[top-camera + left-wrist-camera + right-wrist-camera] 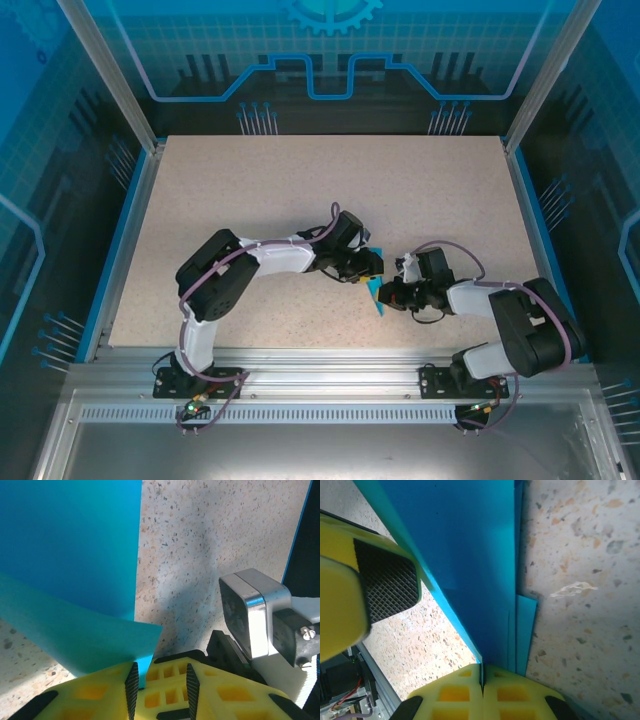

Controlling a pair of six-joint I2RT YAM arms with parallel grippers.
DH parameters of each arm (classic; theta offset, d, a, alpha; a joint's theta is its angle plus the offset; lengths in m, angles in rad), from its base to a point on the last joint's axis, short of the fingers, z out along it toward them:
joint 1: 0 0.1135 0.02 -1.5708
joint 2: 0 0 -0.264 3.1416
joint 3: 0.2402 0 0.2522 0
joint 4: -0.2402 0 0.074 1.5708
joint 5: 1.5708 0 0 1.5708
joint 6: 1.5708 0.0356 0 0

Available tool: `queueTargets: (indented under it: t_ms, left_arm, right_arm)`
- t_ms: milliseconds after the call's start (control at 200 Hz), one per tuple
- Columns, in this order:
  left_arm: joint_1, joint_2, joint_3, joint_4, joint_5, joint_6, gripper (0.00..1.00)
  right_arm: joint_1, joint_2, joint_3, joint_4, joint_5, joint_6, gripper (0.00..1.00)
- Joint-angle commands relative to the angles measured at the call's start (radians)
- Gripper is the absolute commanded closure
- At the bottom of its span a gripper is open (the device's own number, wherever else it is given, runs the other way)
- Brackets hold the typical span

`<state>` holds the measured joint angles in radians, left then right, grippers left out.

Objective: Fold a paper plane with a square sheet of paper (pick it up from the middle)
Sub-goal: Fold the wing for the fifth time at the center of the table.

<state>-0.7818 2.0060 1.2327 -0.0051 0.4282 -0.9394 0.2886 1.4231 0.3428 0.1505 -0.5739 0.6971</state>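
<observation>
Top view: thin teal-blue paper sheet (377, 294), part-folded, shows as a small sliver on the speckled beige tabletop (300, 190). It lies between my left gripper (372, 264) and my right gripper (388, 294).

Left wrist view: plain flat panel, unmarked. One flap is raised, its corner dipping between my left fingers (132, 685). They stand parted, not pinching.

Right wrist view: stacked layers with straight creased edges run into my right fingers (455, 695), clenched tight on the paper's edge.

light: bright, even, overhead
shadows: soft grey patch on table (200, 565), left wrist view
focus: paper (470, 555) edges sharp; nearest parts slightly soft
</observation>
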Motion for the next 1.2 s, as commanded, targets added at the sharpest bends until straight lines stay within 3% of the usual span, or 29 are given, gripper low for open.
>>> queueTargets:
  t_ms: [0,580,660,880,1080,1195]
  left_arm:
    - [-0.005,0.029,0.042,0.013,0.024,0.027,0.65]
    - [-0.004,0.083,0.06,-0.051,-0.014,0.072,0.66]
    - [-0.005,0.083,0.06,-0.054,-0.015,0.076,0.66]
    - [-0.004,0.086,0.062,-0.061,-0.014,0.077,0.67]
    - [-0.002,0.105,0.082,-0.129,-0.05,0.079,0.7]
    - [0.0,0.106,0.078,-0.128,-0.051,0.075,0.7]
  right_arm:
    - [-0.02,0.028,0.003,-0.044,0.01,0.005,0.97]
    - [-0.017,-0.078,0.043,-0.235,0.057,-0.007,0.71]
    - [-0.018,-0.098,0.046,-0.263,0.074,-0.008,0.71]
    - [-0.017,-0.073,0.057,-0.299,0.077,-0.022,0.9]
    - [0.022,-0.017,0.084,-0.36,0.116,-0.036,0.9]
    - [0.026,-0.043,0.079,-0.378,0.128,-0.039,0.86]
